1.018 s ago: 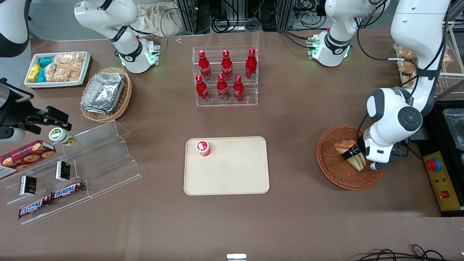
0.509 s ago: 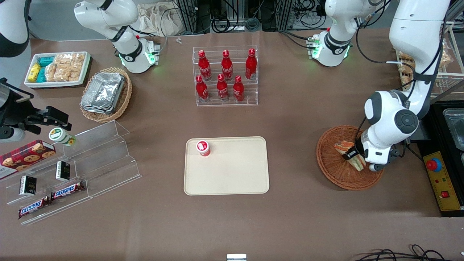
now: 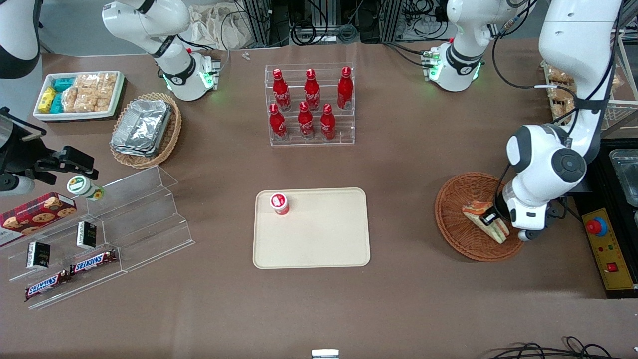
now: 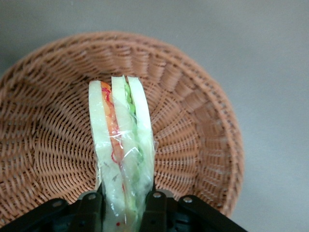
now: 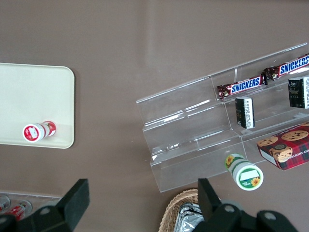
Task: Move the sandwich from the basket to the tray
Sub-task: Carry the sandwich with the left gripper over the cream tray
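I am looking down on a brown table (image 3: 423,164) from the front camera. My working arm's pincer (image 3: 491,218) is down inside the round reddish-brown wicker basket (image 3: 453,224), which sits toward the working arm's end of the table. Its two black fingers (image 4: 155,205) are closed narrowly around the sandwich (image 3: 485,220), one on each bread face, gripping the middle of the wedge. From my wrist camera, the sandwich (image 4: 123,145) stands on edge with its orange, red and green filling layers facing the lens under clear wrap, and the woven basket (image 4: 193,111) floor shows around it. I cannot tell whether the sandwich touches the weave or hangs just above it.

The cream tray (image 3: 324,244) lies flat near the middle of the table, well apart from the basket. A small red-and-white cup (image 3: 279,203) stands on the tray, in the corner farther from the front camera and nearer the parked arm's end.
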Robot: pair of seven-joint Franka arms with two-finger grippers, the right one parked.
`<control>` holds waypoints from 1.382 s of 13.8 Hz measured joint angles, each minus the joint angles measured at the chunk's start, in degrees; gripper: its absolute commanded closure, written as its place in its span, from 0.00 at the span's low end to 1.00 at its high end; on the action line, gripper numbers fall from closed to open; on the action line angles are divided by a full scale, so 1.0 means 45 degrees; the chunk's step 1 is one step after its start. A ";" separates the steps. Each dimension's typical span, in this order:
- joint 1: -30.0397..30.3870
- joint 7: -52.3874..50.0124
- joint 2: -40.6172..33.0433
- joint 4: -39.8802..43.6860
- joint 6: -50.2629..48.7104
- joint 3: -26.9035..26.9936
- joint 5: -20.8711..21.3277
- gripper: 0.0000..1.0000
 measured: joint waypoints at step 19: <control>-0.1983 -0.0220 0.2929 0.8959 -0.7328 -0.3922 0.0352 1.00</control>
